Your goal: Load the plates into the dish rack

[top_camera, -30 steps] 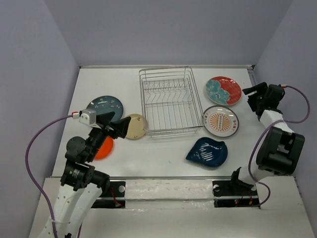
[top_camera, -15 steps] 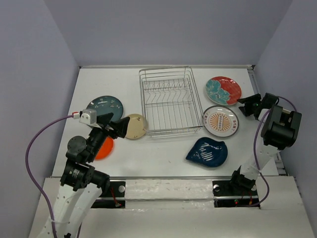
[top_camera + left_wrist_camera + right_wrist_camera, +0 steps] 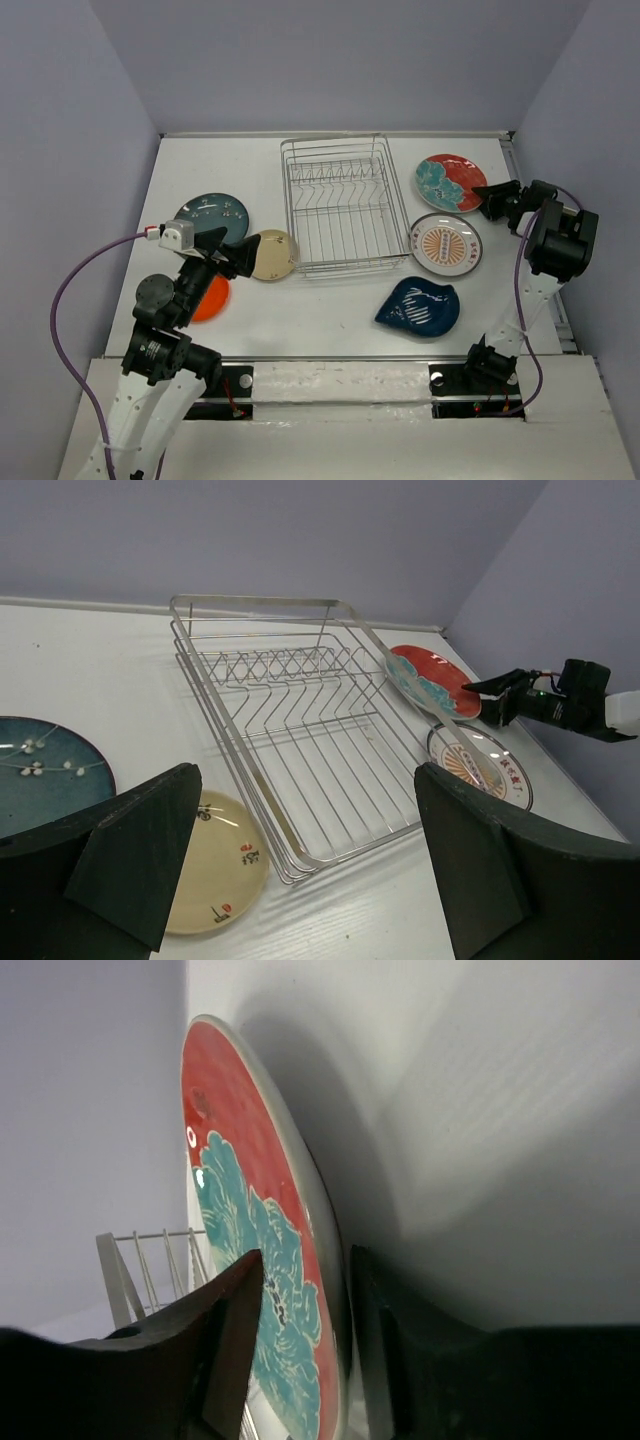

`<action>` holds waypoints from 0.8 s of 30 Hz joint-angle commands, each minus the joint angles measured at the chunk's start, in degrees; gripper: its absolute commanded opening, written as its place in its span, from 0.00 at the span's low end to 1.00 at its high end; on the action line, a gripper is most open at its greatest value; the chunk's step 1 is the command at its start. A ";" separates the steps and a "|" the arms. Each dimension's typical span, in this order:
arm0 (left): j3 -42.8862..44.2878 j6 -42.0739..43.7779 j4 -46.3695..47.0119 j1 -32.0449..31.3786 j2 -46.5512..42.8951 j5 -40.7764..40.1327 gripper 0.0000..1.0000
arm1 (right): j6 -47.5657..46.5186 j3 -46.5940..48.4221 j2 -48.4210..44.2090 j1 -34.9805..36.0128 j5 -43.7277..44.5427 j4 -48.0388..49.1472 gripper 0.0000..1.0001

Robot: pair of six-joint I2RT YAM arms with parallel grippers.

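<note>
The silver wire dish rack (image 3: 292, 212) stands at the table's middle with no plate in it. The teal-and-red plate (image 3: 448, 182) lies to its right. My right gripper (image 3: 484, 195) is at that plate's right edge; in the right wrist view the closing gripper (image 3: 305, 1300) straddles the plate's rim (image 3: 250, 1210). The sunburst plate (image 3: 446, 243) and the dark blue wavy plate (image 3: 419, 305) lie nearer. My left gripper (image 3: 232, 250) is open and empty above the beige plate (image 3: 272, 254). The dark teal plate (image 3: 212, 212) and the orange plate (image 3: 212, 298) lie at the left.
The left wrist view shows the rack (image 3: 290, 720), the beige plate (image 3: 215, 860), the dark teal plate (image 3: 40, 780) and the right arm (image 3: 560, 695) by the red plate (image 3: 430, 680). Grey walls close in the table on three sides.
My right gripper has swung down and left from near the right wall to the teal-and-red plate's right rim. The left arm and all plates have not moved.
</note>
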 commanded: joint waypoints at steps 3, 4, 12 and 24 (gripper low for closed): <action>2.34 1.26 3.06 1.04 0.88 -0.88 0.99 | 1.85 3.29 5.57 2.71 1.34 -2.16 0.13; 2.42 1.17 3.15 1.22 1.05 -0.70 0.99 | 2.81 3.11 5.04 2.71 1.61 -1.29 0.07; 2.16 0.73 3.59 1.48 1.23 0.53 0.99 | -0.79 3.37 -8.73 5.16 15.65 -2.94 0.07; 1.81 0.03 3.59 1.66 2.37 4.75 0.99 | -27.23 22.78 -30.64 21.42 42.97 -22.54 0.07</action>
